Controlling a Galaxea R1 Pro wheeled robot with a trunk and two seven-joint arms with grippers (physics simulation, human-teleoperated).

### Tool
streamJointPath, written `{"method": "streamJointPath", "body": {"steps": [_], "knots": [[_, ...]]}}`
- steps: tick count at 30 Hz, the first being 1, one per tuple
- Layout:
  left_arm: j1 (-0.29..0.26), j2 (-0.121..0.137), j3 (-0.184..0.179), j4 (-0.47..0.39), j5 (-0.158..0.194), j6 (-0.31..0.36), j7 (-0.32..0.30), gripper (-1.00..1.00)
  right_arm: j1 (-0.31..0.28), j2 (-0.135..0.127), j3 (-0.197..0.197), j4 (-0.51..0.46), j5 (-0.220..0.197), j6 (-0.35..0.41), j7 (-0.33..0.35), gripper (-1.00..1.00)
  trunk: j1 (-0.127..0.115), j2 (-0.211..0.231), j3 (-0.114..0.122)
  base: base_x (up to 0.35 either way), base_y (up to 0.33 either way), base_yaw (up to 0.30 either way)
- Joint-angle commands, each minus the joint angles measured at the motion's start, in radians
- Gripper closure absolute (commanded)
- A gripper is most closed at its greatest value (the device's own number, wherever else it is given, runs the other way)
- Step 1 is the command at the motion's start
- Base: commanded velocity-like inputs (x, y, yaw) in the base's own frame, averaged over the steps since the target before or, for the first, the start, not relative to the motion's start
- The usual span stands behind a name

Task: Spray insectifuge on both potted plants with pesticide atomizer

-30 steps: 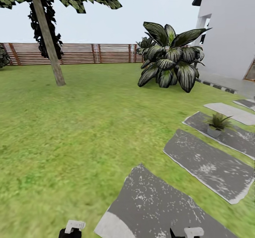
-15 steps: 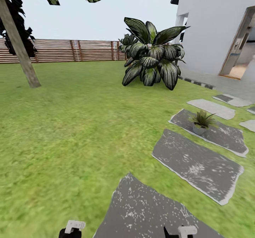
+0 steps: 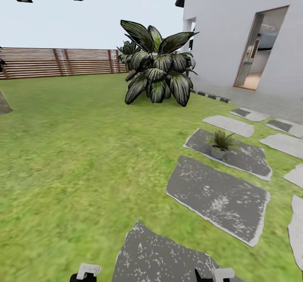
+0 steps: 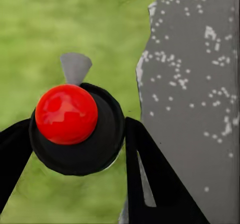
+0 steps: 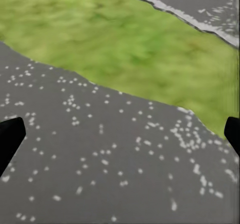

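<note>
**On the way to the plant, atomizer in hand**

The left gripper (image 3: pixel 86 270) hangs low over the lawn (image 3: pixel 75 156). In its wrist view the fingers (image 4: pixel 150 184) sit tight against either side of a round dark body with a red knob and a grey nozzle. I take this to be the atomizer (image 4: pixel 75 129) seen from above, gripped. The right gripper (image 5: pixel 120 134) is over a grey stone, fingers spread wide and holding nothing.

One potted plant (image 3: pixel 219 143) stands on a stone (image 3: pixel 250 162) ahead and to the right, well apart from both grippers, short of the big shrub (image 3: pixel 155 69) and the house (image 3: pixel 235 30).

So pickup looks done and the approach is under way. Next, the base needs to close in on the plant. Then the left arm must lift and aim the nozzle at the leaves before spraying.
</note>
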Motion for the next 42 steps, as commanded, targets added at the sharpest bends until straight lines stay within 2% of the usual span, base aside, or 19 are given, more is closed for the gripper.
{"method": "streamJointPath", "body": {"steps": [1, 42], "knots": [[0.000, 0.000, 0.008, 0.000, -0.011, -0.004, -0.003, 1.00, -0.001, 0.000, 0.002, 0.001, -0.011, -0.003, 0.009, -1.00, 0.000, 0.000, -0.001, 0.338, 0.000, -0.294], [0.000, 0.000, 0.008, 0.000, -0.011, -0.004, -0.003, 1.00, -0.001, 0.003, 0.005, 0.003, -0.008, -0.003, 0.011, -1.00, 0.000, 0.000, -0.001, 0.338, 0.000, -0.294]]}}
